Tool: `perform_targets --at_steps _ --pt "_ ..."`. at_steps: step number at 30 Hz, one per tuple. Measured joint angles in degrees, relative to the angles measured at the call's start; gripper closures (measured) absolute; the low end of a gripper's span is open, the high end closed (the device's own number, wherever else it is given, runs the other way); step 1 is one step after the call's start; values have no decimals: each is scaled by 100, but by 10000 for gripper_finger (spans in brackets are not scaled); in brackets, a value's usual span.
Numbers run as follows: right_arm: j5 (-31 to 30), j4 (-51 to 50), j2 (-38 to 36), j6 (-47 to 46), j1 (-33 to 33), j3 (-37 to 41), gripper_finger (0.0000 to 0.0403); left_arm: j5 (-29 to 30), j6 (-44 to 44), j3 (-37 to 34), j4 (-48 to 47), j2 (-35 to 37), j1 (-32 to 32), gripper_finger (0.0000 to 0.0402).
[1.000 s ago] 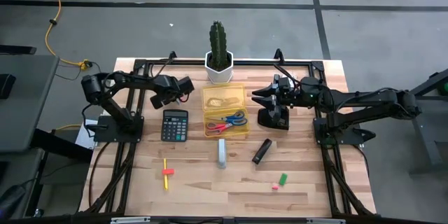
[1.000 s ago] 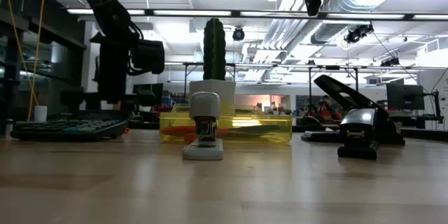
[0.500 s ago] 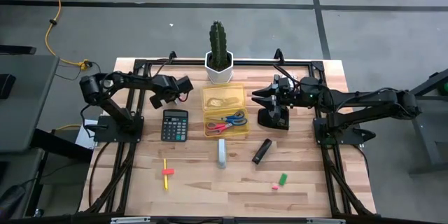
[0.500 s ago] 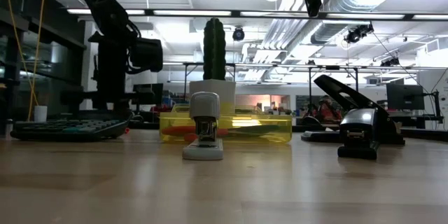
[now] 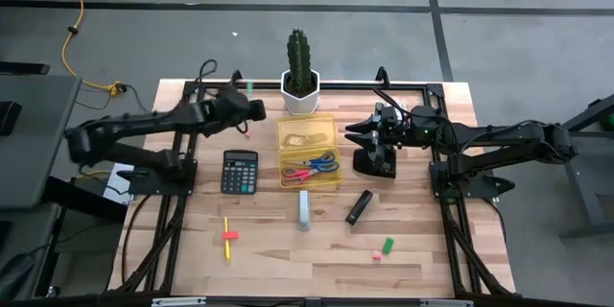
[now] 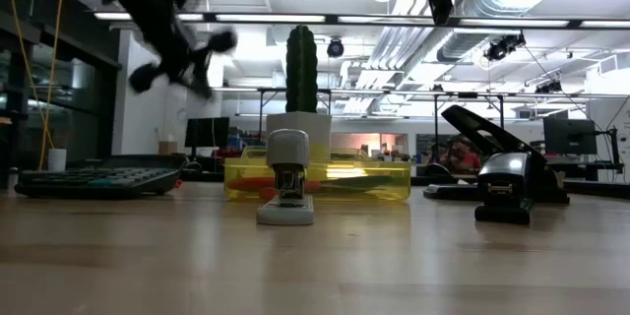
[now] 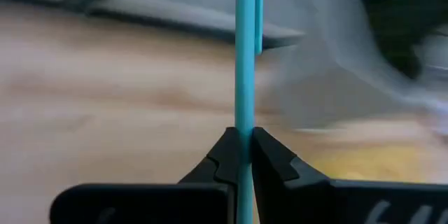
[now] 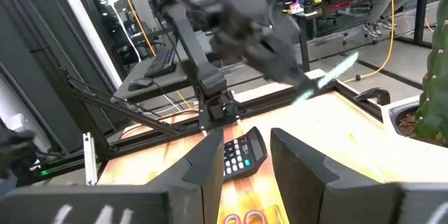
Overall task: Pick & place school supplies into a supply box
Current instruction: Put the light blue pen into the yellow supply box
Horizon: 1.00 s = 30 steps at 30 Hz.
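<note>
Left gripper (image 7: 243,155): fingers pressed together on a thin turquoise pen (image 7: 244,56); the pen passes between the fingertips and stands out past them; in the high view the gripper (image 5: 251,111) sits over the rear of the table, between the calculator and the cactus pot, just off the supply box's rear left corner
Right gripper (image 8: 241,155): fingers apart, nothing between them; in the high view it (image 5: 351,130) hangs just to the right of the supply box, above a black hole punch (image 5: 374,161)
Supply box (image 5: 329,123): yellow translucent tray at table centre, in front of the cactus pot (image 5: 299,97); red-handled scissors (image 5: 299,173) and blue-handled scissors (image 5: 325,162) lie in its front half, a pale item at its rear
Calculator (image 5: 239,171): flat on the table, just left of the box
Loose supplies: grey stapler (image 5: 304,209) in front of the box; black stapler (image 5: 359,206) to its right; yellow pencil (image 5: 227,238) at front left; green eraser (image 5: 388,245) and pink eraser (image 5: 377,256) at front right
</note>
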<state>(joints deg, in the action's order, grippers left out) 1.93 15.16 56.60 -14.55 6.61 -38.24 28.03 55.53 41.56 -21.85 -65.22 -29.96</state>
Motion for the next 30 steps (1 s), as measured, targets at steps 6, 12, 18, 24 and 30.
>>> perform_targets --at_steps 6,12,18,24,30 --pt "0 4 0 -89 0 0 293 -668 -2367 7 1802 1025 906 398" --pt "35 250 0 -105 -2 0 293 -1477 -3667 13 3046 1386 2028 398" --pt "80 512 0 -98 -2 0 293 -891 -4071 -221 3865 1204 2947 398" --pt "92 525 0 -105 -2 0 293 -813 -4225 -243 4022 1116 2982 399" --pt "111 525 0 -105 -2 0 293 -821 -4225 -243 4018 1116 2851 399"
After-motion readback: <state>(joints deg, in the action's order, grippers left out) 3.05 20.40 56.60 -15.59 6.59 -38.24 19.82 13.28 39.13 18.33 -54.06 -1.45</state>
